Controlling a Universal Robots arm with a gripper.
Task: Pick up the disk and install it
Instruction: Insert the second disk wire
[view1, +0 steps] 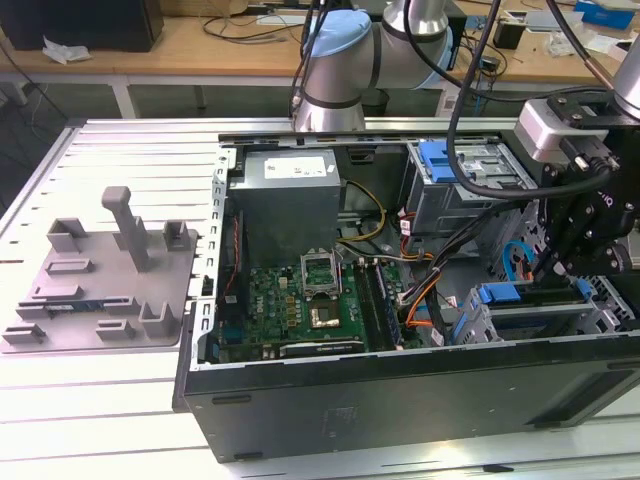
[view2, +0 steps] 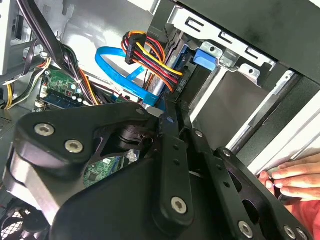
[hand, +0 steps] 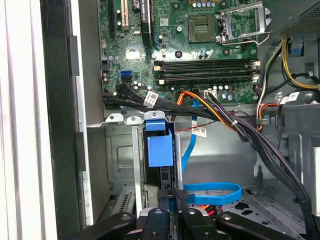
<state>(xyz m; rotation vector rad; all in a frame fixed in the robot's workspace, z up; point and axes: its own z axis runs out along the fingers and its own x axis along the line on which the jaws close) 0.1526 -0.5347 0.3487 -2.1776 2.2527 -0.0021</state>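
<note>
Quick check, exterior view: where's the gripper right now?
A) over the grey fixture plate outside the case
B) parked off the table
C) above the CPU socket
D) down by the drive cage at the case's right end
D: in the exterior view the gripper hangs inside the open computer case at that view's right end, just above the blue-railed drive cage, far from the grey fixture plate.
</note>
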